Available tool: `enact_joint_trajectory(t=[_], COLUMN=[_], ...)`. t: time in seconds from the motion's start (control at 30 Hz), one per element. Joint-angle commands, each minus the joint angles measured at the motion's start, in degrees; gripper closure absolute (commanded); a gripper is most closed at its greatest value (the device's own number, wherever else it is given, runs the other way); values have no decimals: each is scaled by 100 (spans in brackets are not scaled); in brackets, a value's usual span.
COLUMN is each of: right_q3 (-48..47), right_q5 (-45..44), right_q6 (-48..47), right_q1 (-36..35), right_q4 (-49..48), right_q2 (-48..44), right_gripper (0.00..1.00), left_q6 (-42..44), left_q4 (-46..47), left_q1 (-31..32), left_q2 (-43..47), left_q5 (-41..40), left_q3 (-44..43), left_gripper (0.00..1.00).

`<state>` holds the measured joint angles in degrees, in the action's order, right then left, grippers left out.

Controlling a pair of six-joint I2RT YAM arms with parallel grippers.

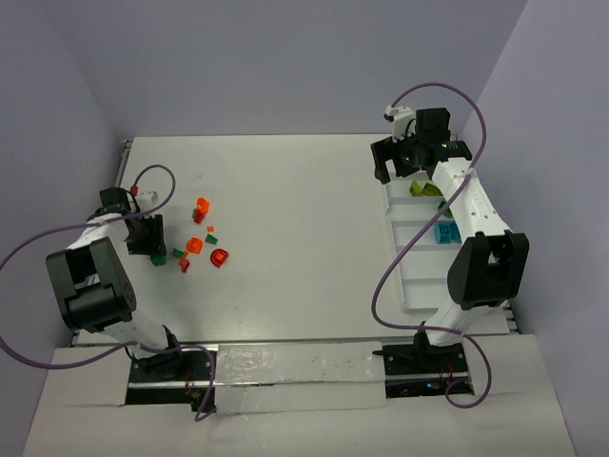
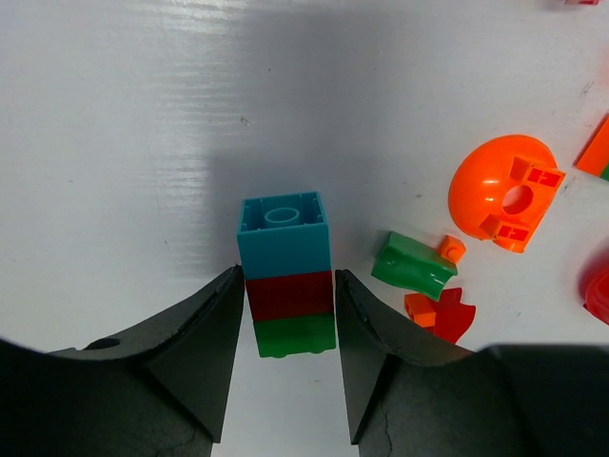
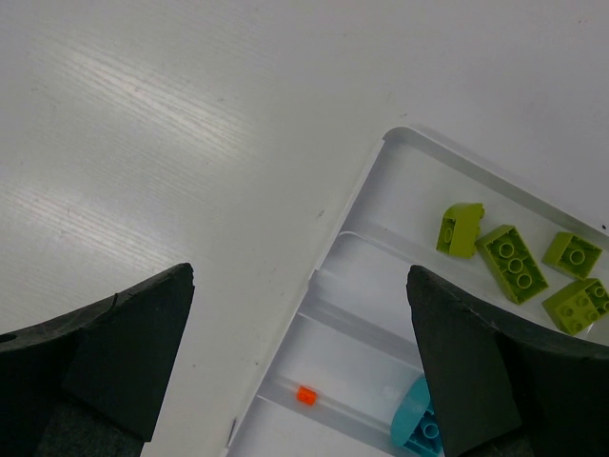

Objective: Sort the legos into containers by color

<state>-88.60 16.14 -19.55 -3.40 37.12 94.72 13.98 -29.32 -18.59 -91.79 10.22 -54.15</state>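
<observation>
Inspecting the left claw [image 2: 285, 278]: part open around a stack of three legos [image 2: 285, 257], teal, red and green, with the teal end farthest from the claw and a finger on each side. The stack is on the white table [image 2: 133, 114]. Just beside it lie an orange dome piece [image 2: 502, 192] and a green brick [image 2: 411, 268]. Right claw [image 3: 300, 276]: released, jaws wide apart, above the end of the white tray [image 3: 401, 134]. Four lime bricks [image 3: 512, 264] lie in the end compartment, and a teal brick [image 3: 417, 425] lies in a compartment further along
</observation>
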Motion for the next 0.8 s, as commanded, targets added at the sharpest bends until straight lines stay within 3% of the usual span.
enact_joint_trajectory(t=[0.0,0.17,0.37,0.57,0.67,0.77], right_q3=[-72,-46,0,9,0,56], right_q5=[65,100,126,186,572,1356], right_q6=[-21,13,25,39,140,373], right_q1=[-48,-47,-64,-98,-107,-176], right_q4=[-28,-47,-60,-48,-71,-241], right_q2=[-118,-120,-146,-189,-333,-641], right_gripper=[0,0,0,0,0,1], left_q6=[-16,-9,-53,106,499,990], left_q4=[-28,-30,32,129,69,14], left_q1=[-39,-31,-31,-31,-31,-31], left_q2=[176,221,249,292,520,1107], left_q5=[-94,-136,-69,167,666,1628], left_q3=[60,124,98,38,-37,-236], left_gripper=[45,41,52,72,94,100])
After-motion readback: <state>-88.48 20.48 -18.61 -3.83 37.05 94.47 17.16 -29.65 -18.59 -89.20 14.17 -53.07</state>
